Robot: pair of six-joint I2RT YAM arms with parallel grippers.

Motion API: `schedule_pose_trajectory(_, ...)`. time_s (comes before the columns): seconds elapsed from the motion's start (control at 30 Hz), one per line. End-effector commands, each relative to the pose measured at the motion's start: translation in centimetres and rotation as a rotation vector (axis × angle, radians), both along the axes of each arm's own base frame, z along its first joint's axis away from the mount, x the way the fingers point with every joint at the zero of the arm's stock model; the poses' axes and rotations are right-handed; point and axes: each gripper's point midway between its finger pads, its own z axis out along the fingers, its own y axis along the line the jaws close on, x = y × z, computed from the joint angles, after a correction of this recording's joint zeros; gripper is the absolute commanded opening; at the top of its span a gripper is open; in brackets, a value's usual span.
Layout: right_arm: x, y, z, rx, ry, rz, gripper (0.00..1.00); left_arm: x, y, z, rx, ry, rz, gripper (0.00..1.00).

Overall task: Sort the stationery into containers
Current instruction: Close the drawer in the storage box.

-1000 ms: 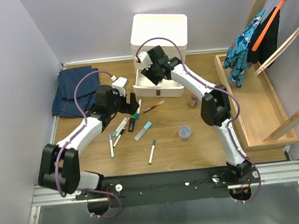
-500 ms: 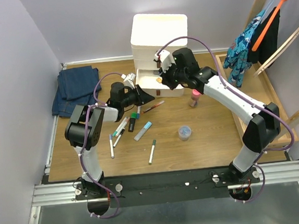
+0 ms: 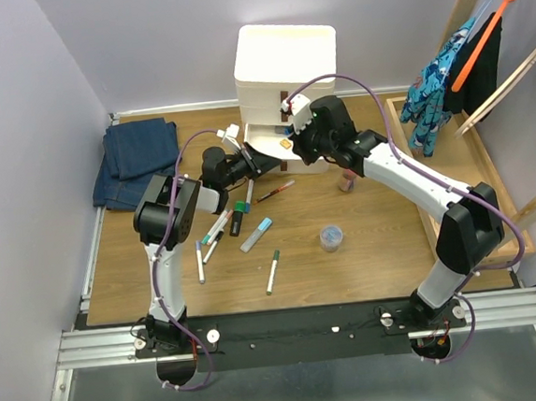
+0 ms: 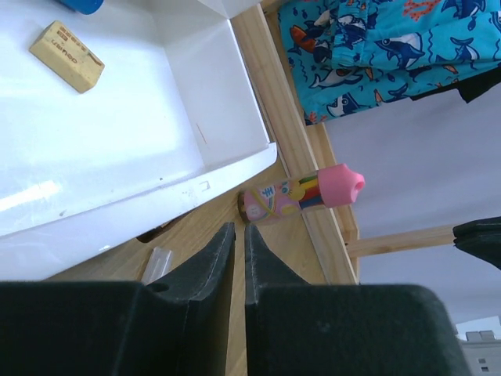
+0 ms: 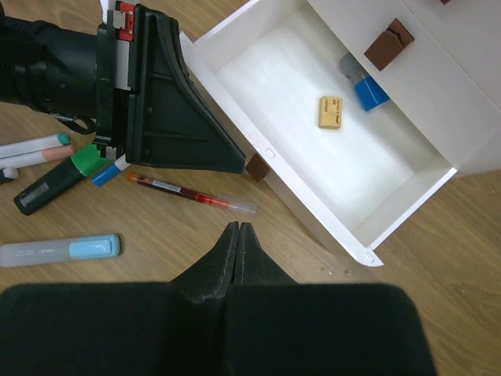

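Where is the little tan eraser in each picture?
Top view: the eraser is a tiny tan spot, if I read it right, in the open white drawer, between the two arms.
Left wrist view: top left corner, lying flat on the white floor.
Right wrist view: above and right of the middle, next to a blue thing.
Shared landmark: that open white drawer; it surrounds the eraser every time.

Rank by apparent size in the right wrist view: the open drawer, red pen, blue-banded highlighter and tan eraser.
1. open drawer
2. blue-banded highlighter and red pen: alike in length, the highlighter thicker but cut by the frame edge, so left tied
3. tan eraser
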Motion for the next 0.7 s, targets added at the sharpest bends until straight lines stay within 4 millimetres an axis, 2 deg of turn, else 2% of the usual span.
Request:
schedule_pose_trajectory(0.0, 0.5, -0.5, 2.4, 0.033, -0.077, -0.047, 0.01, 1.2, -0.3, 1.2, -0.037, -0.047, 0.029, 0.18)
schedule_pose_trajectory(0.33, 1.3, -0.5, 2.0, 0.023, -0.089, -0.065, 0.01, 3.0, -0.8, -0.1, -0.013, -0.051, 0.040, 0.22)
schedule_pose_trajectory(0.37, 1.4, -0.5, 2.0, 0.022, -0.091, -0.066, 0.01, 3.2, -0.9, -0.7, -0.007, -0.045, 0.040, 0.22)
schedule_pose_trajectory(0.47, 1.6, -0.7, 1.9, 0.018, -0.095, -0.073, 0.01, 3.8, -1.1, -0.5, -0.009, -0.057, 0.040, 0.22)
schedule_pose_trajectory(0.53, 1.6, -0.7, 1.9, 0.020, -0.097, -0.075, 0.01, 3.9, -1.2, 0.2, -0.010, -0.089, 0.032, 0.22)
schedule_pose_trajectory(0.63, 1.8, -0.7, 1.9, 0.025, -0.095, -0.081, 0.01, 3.1, -0.5, 3.0, -0.031, -0.152, 0.025, 0.22)
schedule_pose_trajectory(0.67, 2.0, -0.8, 2.0, 0.028, -0.098, -0.085, 0.01, 2.5, -0.3, 5.1, -0.043, -0.190, 0.016, 0.22)
